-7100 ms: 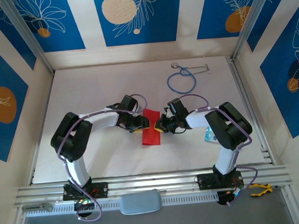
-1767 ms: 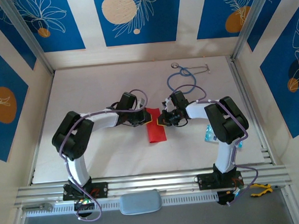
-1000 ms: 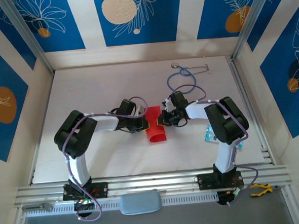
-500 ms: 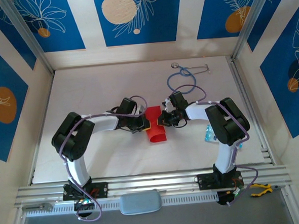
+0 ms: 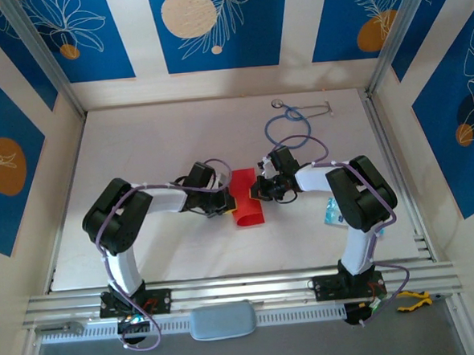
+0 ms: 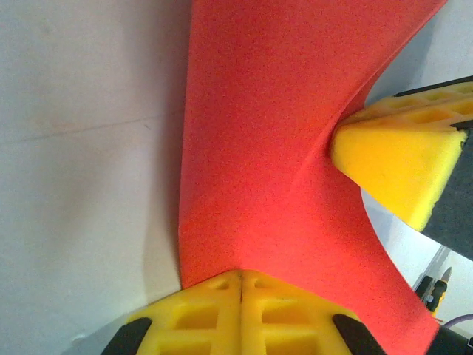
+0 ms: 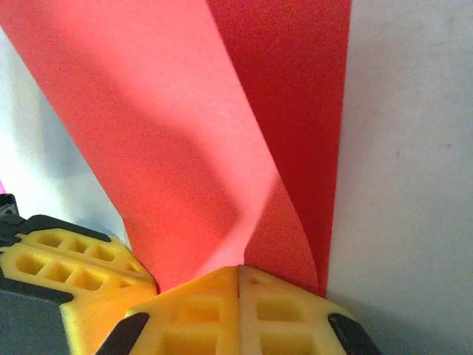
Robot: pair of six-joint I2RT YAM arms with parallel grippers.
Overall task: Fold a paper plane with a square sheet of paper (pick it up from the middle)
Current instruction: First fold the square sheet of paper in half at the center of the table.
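paper sheet (image 5: 249, 211), plain red, gripped by left fingers (image 6: 207, 318) and right fingers (image 7: 199, 310).

Mid-table: red sheet of paper (image 5: 248, 210), bowed; left gripper (image 5: 230, 204) and right gripper (image 5: 257, 194) pinch its opposite edges; blue stethoscope (image 5: 288, 129) well beyond.

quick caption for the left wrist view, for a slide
Left pincer shut on the bowed red paper sheet, right pincer pinching its opposite edge.

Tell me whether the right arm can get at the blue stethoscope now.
Probably not yet: the right gripper is shut on the red paper, though the stethoscope lies close beyond it, nothing between.
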